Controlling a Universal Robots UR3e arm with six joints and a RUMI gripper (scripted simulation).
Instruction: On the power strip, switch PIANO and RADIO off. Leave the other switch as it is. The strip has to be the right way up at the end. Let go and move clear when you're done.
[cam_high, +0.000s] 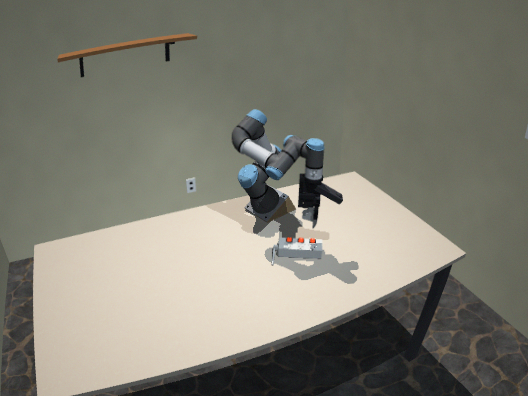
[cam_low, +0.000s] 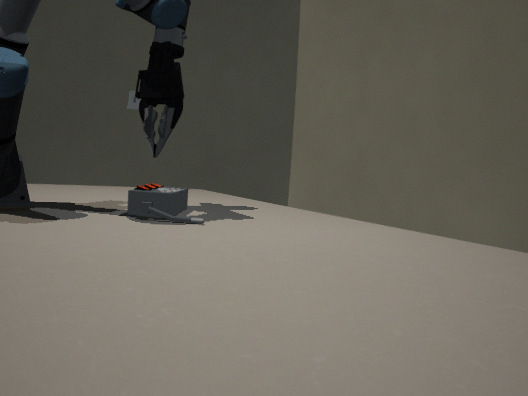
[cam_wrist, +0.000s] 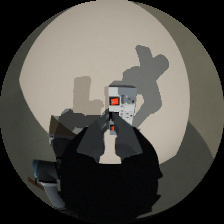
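A grey power strip (cam_high: 299, 248) lies right way up on the table, with three lit red switches (cam_high: 300, 240) in a row on top. It also shows in the exterior view (cam_low: 157, 201) and in the wrist view (cam_wrist: 121, 104). My gripper (cam_high: 310, 218) hangs above the strip, pointing down, its two fingers shut together on nothing. In the exterior view the fingertips (cam_low: 156, 151) stand clearly above the switches (cam_low: 149, 187). In the wrist view the shut fingertips cover part of the switch row. The labels are too small to read.
The strip's short grey cord (cam_high: 272, 258) lies at its left end. The arm's base (cam_high: 265, 205) stands behind the strip. A wall outlet (cam_high: 190, 185) and a wooden shelf (cam_high: 127, 46) are on the back wall.
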